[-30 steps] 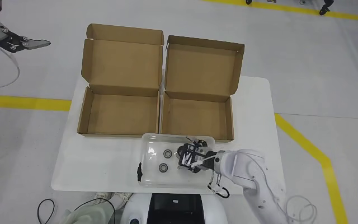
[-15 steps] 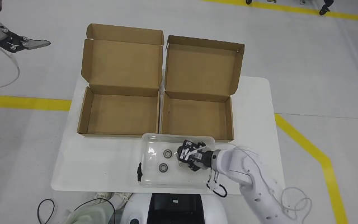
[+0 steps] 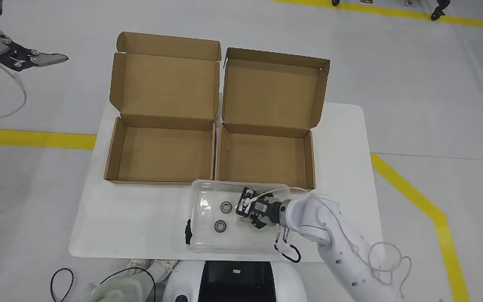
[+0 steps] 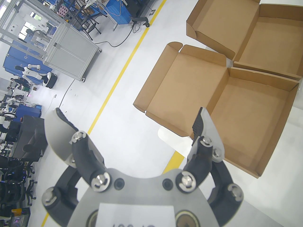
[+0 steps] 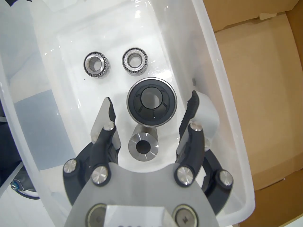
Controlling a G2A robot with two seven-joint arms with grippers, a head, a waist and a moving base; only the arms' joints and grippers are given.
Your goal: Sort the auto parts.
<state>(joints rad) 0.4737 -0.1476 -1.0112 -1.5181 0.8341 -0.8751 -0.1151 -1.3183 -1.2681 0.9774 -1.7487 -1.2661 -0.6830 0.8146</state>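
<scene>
Clear plastic bin (image 5: 206,55) on the white desk (image 3: 339,151) holds the right gripper (image 5: 151,98) angled down inside, jaws spread either side of the large black-and-steel bearing (image 5: 151,109), clear of it; two small steel roller bearings (image 5: 96,64), (image 5: 135,61) lie beyond.

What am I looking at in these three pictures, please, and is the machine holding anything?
This is a two-armed robot sorting auto parts. One picture looks down from above its arms; the other two come from cameras on its wrists. On the white table stand two open cardboard boxes and a clear plastic bin. In the bin lie two small bearings, a large bearing with a black face and a metal sleeve. The right gripper is down in the bin, its fingers open on either side of the large bearing, holding nothing. The left gripper, raised beside the boxes, is open and empty too.
</scene>
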